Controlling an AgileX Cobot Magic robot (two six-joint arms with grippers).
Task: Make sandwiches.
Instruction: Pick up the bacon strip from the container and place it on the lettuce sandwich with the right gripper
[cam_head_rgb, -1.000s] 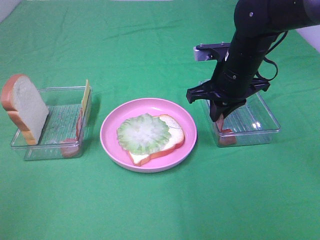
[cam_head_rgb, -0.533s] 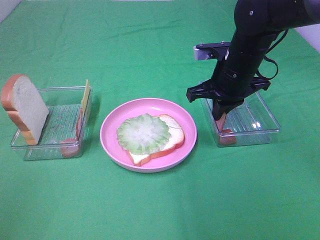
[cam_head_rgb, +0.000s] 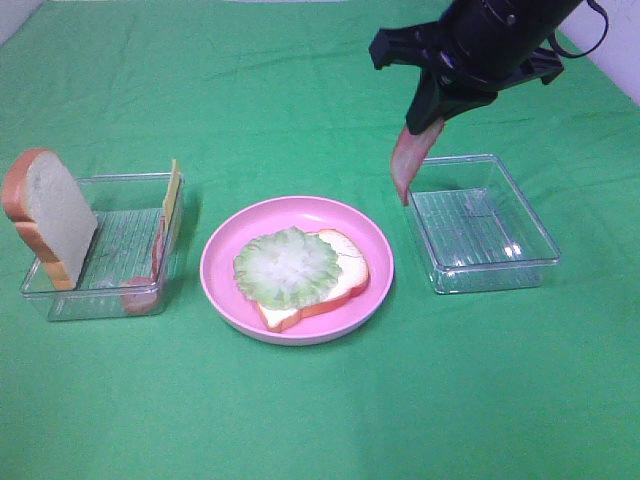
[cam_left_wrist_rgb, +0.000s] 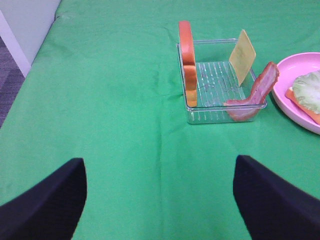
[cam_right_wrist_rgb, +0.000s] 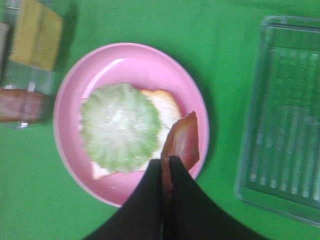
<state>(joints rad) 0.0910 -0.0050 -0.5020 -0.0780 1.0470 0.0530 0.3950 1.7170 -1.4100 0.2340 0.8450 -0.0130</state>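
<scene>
**toastfan:** ok so where's the sandwich at right now?

**rigwatcher:** Half built. One bread slice (cam_head_rgb: 347, 262) lies flat on the pink plate (cam_head_rgb: 222, 262) in the middle of the table (cam_head_rgb: 300, 90). A lettuce leaf (cam_head_rgb: 288, 266) sits on top and covers most of it.

**toastfan:** and the meat?

**rigwatcher:** The right pincer (cam_head_rgb: 425, 118) is clamped tight on the top end of a meat strip (cam_head_rgb: 407, 165). The strip dangles in the air, well clear of the table. Its lower tip hangs by the far left corner of the right clear tray (cam_head_rgb: 490, 235), just right of the plate.

**toastfan:** left arm doing anything?

**rigwatcher:** Only its own wrist camera shows the left pincer (cam_left_wrist_rgb: 160, 200). Its fingers are spread wide apart over green cloth with nothing between them.

The left clear tray (cam_head_rgb: 110, 245) has a second bread slice (cam_head_rgb: 50, 215) standing on edge at its left side. A cheese slice (cam_head_rgb: 172, 190) stands upright at the far right wall, and another meat strip (cam_head_rgb: 150, 282) is propped at the near right corner.
</scene>
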